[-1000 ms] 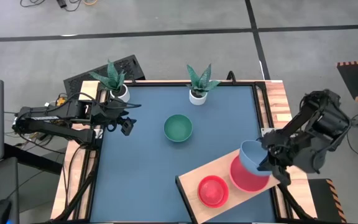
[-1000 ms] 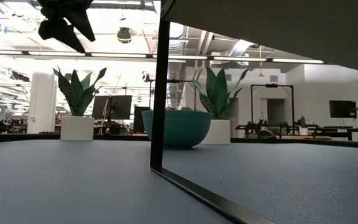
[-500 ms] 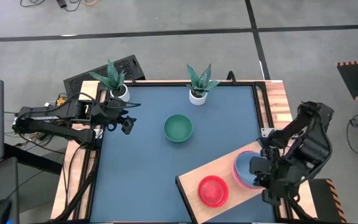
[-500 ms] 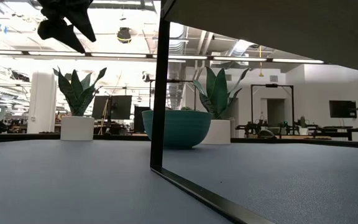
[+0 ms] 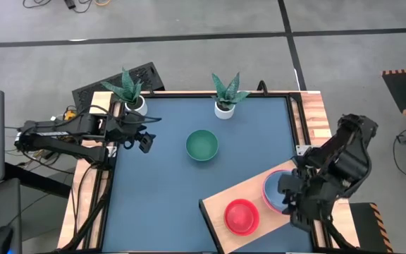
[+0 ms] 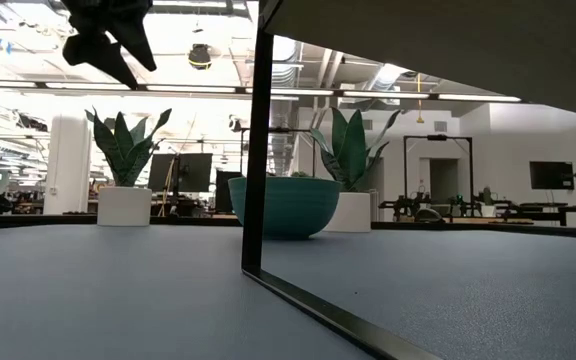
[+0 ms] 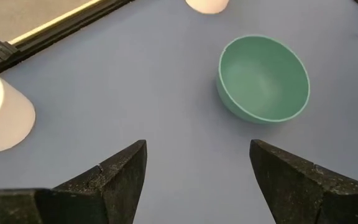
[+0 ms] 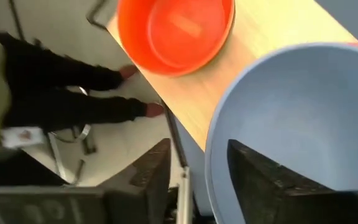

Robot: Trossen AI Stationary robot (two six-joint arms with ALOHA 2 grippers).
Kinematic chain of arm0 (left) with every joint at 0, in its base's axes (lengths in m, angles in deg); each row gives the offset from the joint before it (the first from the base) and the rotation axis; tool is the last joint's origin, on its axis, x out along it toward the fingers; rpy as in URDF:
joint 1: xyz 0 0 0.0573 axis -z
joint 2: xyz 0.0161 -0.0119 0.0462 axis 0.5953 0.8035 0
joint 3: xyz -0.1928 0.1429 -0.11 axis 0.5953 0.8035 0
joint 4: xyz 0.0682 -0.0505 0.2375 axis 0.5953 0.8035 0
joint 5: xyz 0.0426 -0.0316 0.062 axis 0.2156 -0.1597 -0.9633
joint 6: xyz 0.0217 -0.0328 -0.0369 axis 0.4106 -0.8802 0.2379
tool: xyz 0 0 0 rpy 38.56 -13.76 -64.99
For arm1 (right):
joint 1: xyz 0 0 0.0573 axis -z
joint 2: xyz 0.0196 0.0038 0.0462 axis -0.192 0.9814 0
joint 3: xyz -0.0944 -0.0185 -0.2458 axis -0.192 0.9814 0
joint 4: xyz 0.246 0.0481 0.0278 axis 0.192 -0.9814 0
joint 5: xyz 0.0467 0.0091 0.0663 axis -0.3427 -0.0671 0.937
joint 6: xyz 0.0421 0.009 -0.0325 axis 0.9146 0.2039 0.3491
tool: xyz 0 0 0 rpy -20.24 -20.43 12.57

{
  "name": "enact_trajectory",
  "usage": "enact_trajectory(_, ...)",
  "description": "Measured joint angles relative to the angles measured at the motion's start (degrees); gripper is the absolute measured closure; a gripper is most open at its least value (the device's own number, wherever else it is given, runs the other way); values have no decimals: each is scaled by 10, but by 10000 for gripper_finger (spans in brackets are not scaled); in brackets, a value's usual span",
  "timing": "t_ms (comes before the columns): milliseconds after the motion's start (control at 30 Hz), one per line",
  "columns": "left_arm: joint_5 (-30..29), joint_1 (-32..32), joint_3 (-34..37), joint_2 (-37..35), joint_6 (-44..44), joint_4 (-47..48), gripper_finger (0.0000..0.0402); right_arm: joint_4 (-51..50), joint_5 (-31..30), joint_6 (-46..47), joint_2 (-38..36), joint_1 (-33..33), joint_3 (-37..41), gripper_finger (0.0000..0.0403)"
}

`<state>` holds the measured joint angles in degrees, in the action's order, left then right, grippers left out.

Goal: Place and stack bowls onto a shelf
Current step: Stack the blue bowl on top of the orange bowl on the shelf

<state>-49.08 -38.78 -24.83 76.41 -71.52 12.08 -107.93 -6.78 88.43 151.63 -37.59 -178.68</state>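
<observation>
the right hand [image 5: 292, 206] lets go of the rim of the light blue bowl [image 5: 275, 190], which sits in the pink bowl [image 5: 267, 201] on the shelf [image 5: 220, 202], beside the red bowl [image 5: 241, 216]. the left hand [image 5: 145, 141] waits spread wide over the bench [image 5: 161, 176], and the dark green bowl [image 5: 201, 144] sits alone mid-bench.

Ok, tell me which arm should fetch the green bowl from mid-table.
Left. The left gripper hangs open over the table's left side with the green bowl straight ahead, while the right gripper is letting go of the blue bowl over the shelf.
</observation>
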Motion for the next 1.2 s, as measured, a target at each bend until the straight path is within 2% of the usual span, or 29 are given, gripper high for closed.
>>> enact_trajectory(200,8,0,0,12,4,4,132,45,7,36,-54,12,0,202)
enact_trajectory(300,7,0,0,15,9,4,132,62,-25,60,-76,7,-1,216)
enact_trajectory(467,7,0,0,15,9,2,132,0,-149,111,-70,-43,-1,255)
enact_trajectory(733,6,0,0,15,10,2,132,-85,-331,126,24,-124,0,317)
enact_trajectory(800,6,0,0,15,8,2,132,-98,-360,141,49,-135,0,327)
enact_trajectory(1200,7,0,0,15,-1,2,132,-99,-370,153,165,-125,0,357)
